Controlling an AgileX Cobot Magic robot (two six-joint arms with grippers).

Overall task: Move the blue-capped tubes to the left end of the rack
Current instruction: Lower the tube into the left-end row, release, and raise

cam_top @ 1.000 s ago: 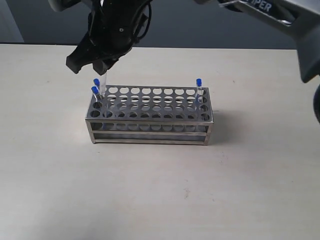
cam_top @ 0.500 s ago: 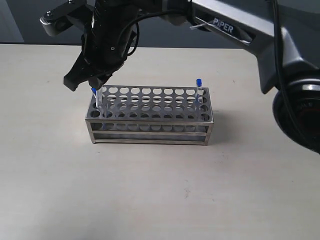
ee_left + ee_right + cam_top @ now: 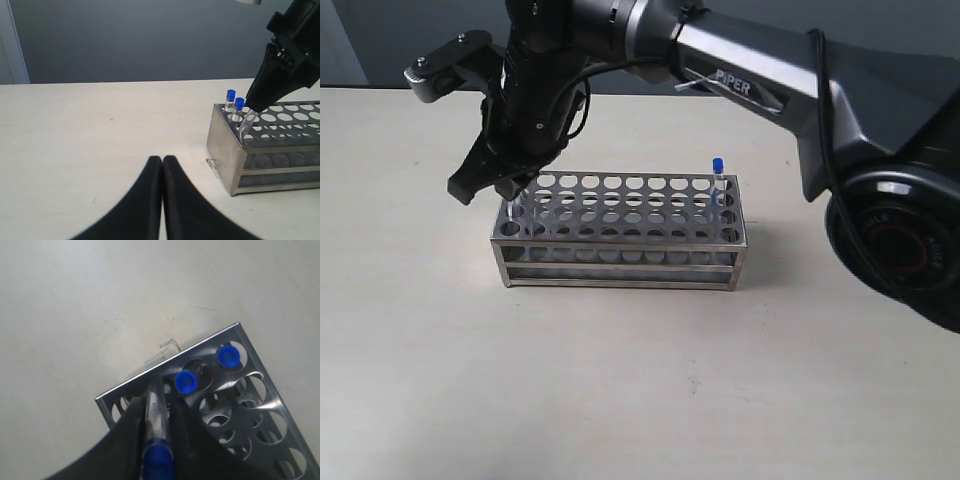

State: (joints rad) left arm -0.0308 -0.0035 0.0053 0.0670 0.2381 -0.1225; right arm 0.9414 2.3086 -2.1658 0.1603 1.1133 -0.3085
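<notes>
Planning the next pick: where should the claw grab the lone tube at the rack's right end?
By its blue cap, from straight above: the tube stands upright in the rack, only its top clear of the plate.

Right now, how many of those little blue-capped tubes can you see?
4. Two tubes stand in the rack at its left end; a third tube is held by the right gripper, tilted over that end; the fourth tube stands at the right end. None seems hidden.
</notes>
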